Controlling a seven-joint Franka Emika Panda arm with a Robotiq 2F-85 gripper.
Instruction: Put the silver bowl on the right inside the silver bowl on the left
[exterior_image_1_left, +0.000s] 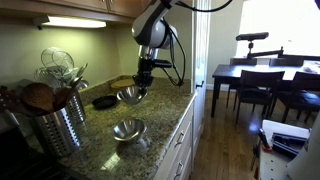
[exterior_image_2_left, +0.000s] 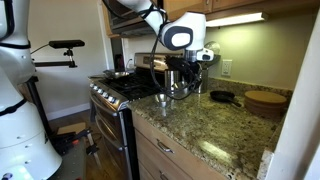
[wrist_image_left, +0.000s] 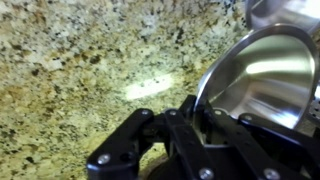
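Observation:
A silver bowl is near the back of the granite counter, and my gripper is shut on its rim. In the wrist view the bowl is tilted, with its rim pinched between my jaws. It hangs clear above the counter. It also shows under my gripper in an exterior view. A second silver bowl sits upright and empty on the counter, nearer the front edge and apart from my gripper.
A metal utensil holder with whisks and wooden spoons stands beside the bowls. A small black pan lies near the held bowl. A stove, a wooden board and a dining table with chairs are around.

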